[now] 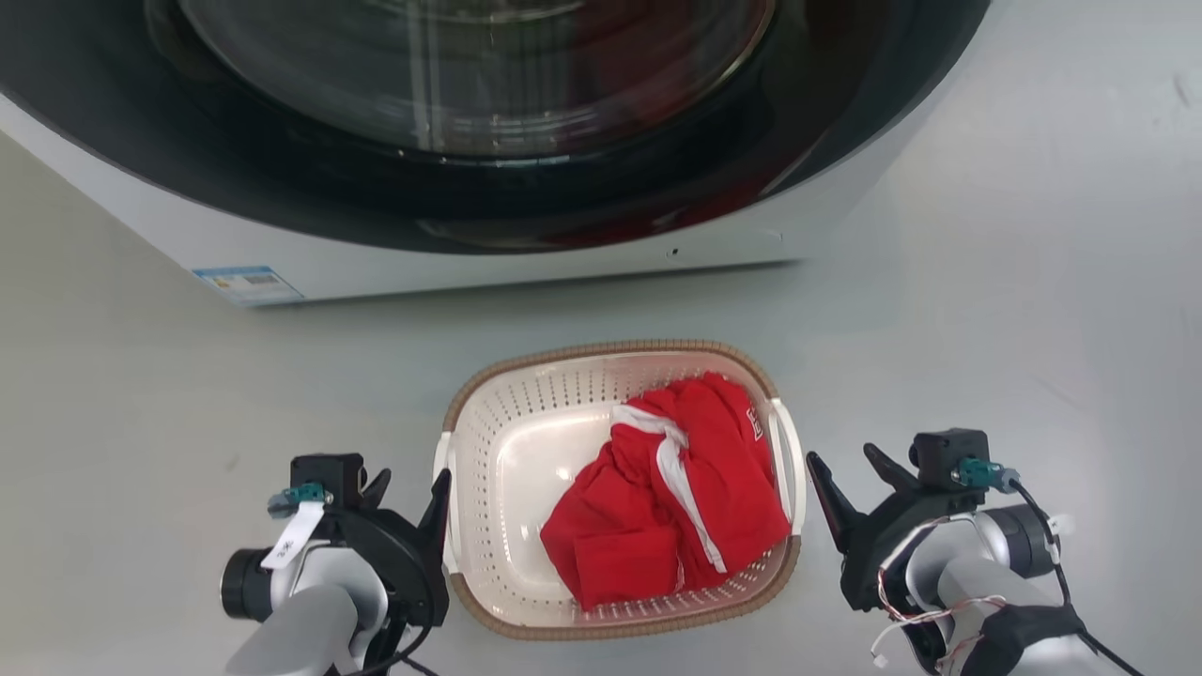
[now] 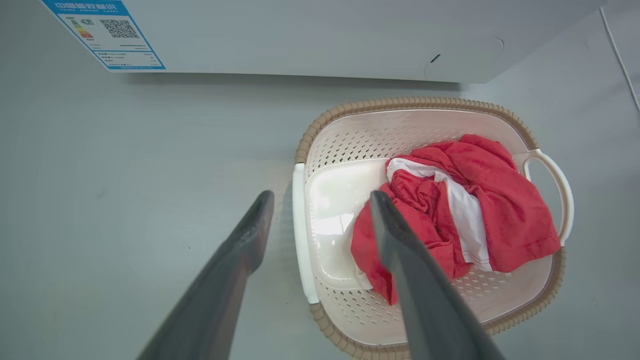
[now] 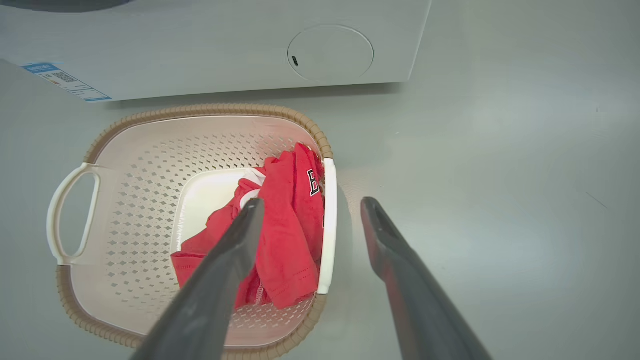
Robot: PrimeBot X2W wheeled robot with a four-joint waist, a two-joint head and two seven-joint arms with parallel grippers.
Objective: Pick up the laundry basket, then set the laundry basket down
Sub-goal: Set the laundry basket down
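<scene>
Currently the laundry basket [image 1: 526,441] sits on the floor [image 1: 141,394] before the washing machine [image 1: 488,258]; left gripper [image 1: 411,483] and right gripper [image 1: 842,460], jaws apart, line up over its handles [image 2: 299,230]. Lower both, close together, lift level

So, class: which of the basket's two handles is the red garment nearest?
The right handle, by the right gripper; the garment sits well clear of the left handle.

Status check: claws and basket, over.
Left claw open at left handle. Right claw open at right handle. Laundry basket on floor, red garment inside. Washer behind, apart.
</scene>
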